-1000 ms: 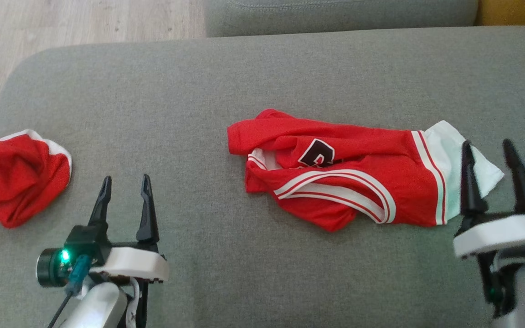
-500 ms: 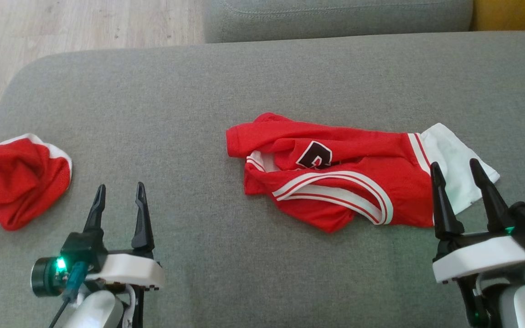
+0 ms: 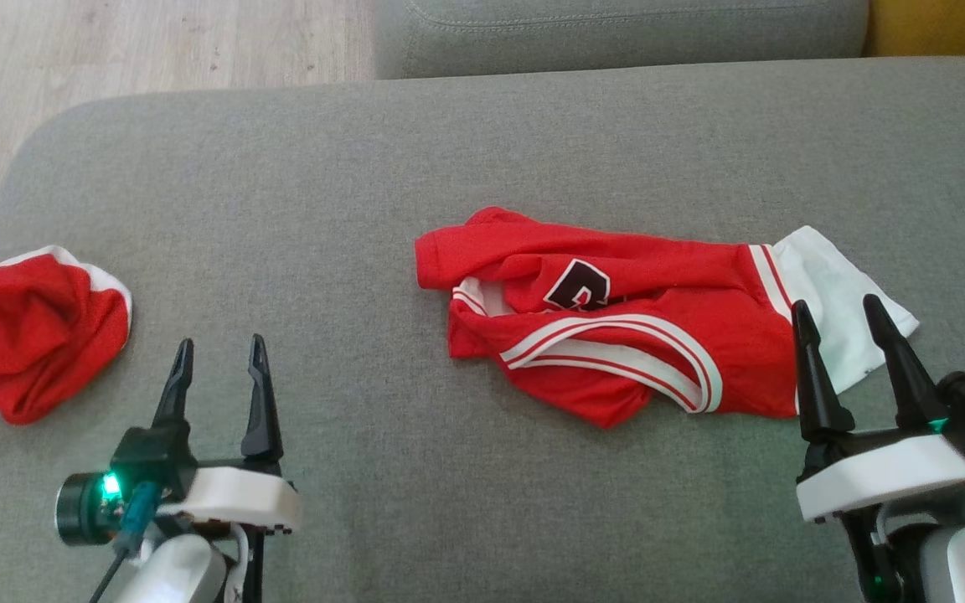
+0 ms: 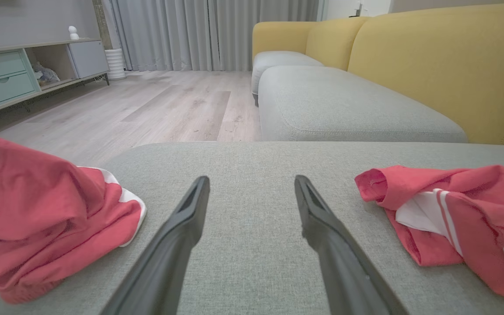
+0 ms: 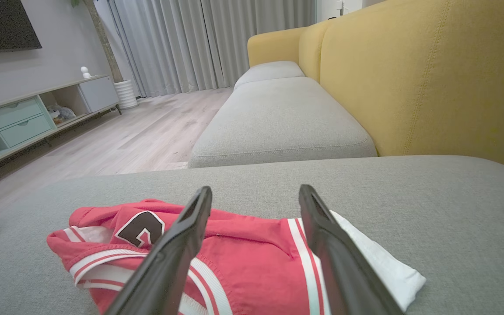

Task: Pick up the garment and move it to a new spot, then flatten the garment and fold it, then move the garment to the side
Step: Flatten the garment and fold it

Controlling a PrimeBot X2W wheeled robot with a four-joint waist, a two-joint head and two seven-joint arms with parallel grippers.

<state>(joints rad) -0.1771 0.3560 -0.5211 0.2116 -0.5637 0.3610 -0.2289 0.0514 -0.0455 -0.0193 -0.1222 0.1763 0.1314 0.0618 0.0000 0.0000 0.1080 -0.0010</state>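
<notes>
Smooth cloth garment (image 3: 667, 289) on matt woven cushion (image 3: 365, 209)

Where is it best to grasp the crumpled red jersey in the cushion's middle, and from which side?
The red jersey's white end flap: it lies flat and free on the grey cushion, while the middle is bunched. Come from the near right, where the open right gripper hovers.
</notes>
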